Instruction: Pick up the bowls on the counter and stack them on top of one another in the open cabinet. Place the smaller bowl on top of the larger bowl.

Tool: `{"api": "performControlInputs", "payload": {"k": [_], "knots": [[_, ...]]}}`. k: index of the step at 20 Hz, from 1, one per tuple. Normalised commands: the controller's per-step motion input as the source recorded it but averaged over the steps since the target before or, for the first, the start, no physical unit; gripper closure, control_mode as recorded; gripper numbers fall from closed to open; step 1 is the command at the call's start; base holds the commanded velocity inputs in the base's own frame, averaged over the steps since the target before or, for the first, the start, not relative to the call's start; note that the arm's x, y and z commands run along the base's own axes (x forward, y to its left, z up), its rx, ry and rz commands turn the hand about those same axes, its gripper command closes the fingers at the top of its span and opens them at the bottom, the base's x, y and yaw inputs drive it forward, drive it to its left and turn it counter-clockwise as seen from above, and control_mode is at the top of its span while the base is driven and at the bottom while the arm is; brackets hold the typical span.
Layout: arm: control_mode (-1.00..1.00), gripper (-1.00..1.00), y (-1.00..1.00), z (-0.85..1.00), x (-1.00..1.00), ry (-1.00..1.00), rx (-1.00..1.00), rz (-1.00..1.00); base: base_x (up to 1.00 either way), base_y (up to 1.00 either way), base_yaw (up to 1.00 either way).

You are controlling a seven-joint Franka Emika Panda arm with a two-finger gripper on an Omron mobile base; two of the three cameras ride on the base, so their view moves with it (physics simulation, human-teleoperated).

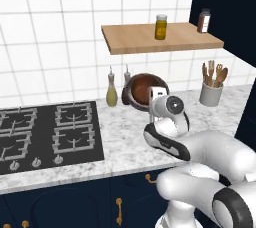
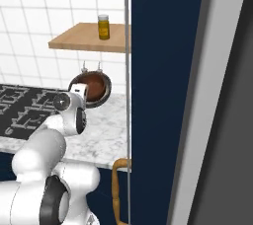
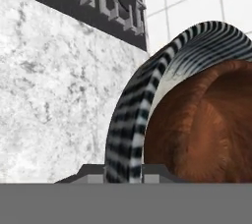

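Both tool (image 3: 124, 171) fingers pinch the larger bowl's (image 3: 129, 134) rim, smaller bowl (image 3: 206, 129) inside.

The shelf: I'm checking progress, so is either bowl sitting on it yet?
No, the wooden shelf carries just a yellow jar and a brown spice jar; both bowls are below it, at the gripper.

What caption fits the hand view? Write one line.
Gripper clamps the larger bowl by its rim, smaller bowl nested inside, above the counter.
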Motion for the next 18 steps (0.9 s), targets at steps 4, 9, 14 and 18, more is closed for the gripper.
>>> {"api": "performControlInputs", "payload": {"k": [4, 9, 14, 18], "knots": [[-1.0, 1.0, 1.0, 1.0, -0.57, 0.23, 0.0, 0.3, 0.0, 0.0, 0.0], [-1.0, 1.0, 1.0, 1.0, -0.68, 0.15, -0.07, 0.18, 0.0, 0.0, 0.0], [-1.0, 1.0, 0.68, 1.0, -0.67, 0.02, -0.16, 0.07, 0.0, 0.0, 0.0], [-1.0, 1.0, 0.1, 1.0, -0.48, -0.1, -0.05, 0.09, 0.0, 0.0, 0.0]]}}
